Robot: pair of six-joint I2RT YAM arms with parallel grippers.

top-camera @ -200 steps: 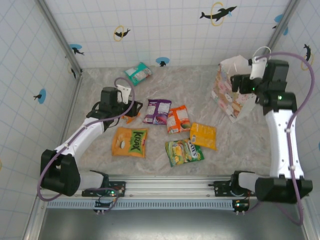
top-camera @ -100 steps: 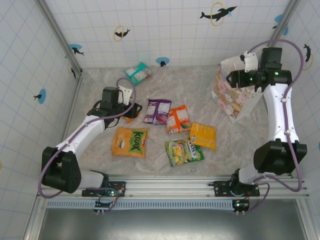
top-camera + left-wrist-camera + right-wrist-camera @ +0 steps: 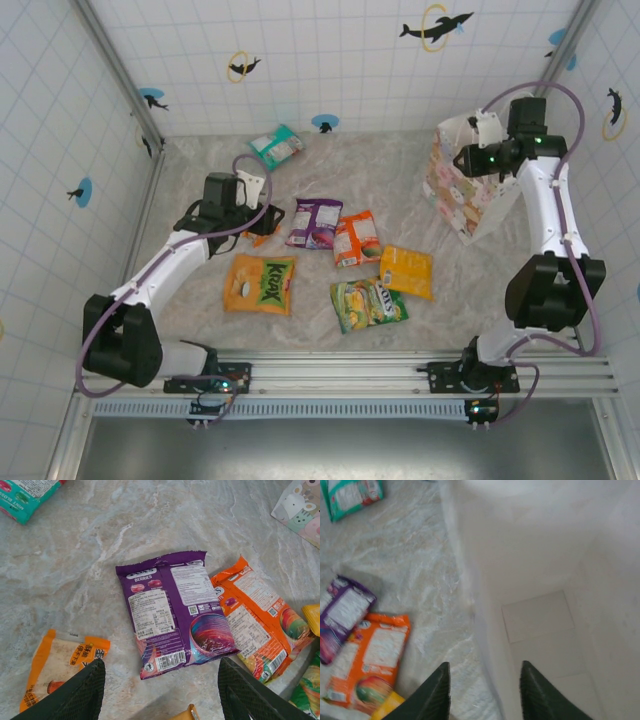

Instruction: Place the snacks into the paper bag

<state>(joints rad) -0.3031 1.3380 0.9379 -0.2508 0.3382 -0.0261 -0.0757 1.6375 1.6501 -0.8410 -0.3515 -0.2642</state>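
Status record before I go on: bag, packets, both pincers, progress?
bag: upright, far right, mouth open
packets on table: teal, purple, orange-red, yellow, green, big orange, tiny orange
left pincer: open, over purple's near edge, tiny orange beside its left finger
right pincer: open, astride a bag wall at the rim
progress: no packet bagged yet

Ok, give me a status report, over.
Left gripper open, empty, above the snacks. Right gripper open, astride the wall of the paper bag. Snacks all on the table, none bagged. Nothing seen blocking.
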